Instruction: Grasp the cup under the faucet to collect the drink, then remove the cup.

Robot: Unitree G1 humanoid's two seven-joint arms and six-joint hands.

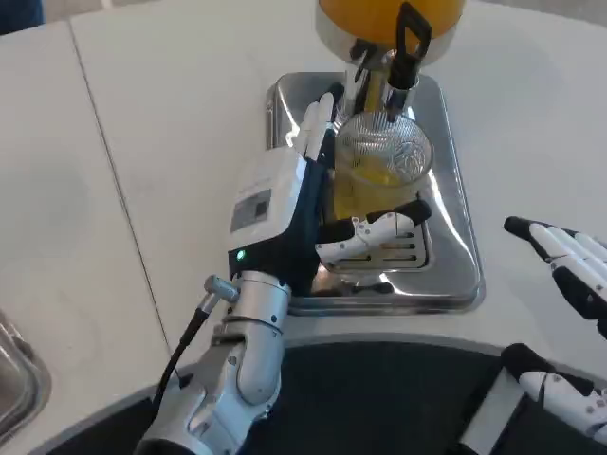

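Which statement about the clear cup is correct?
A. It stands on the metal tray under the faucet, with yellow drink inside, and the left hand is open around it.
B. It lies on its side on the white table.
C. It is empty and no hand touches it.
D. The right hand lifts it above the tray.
A: the cup stands on the tray under the faucet, holds yellow drink, and the left hand is open around it.

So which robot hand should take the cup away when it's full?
The left robot hand. It is already open around the cup under the faucet, over the metal tray. The right robot hand is held open above the table, away from the cup.
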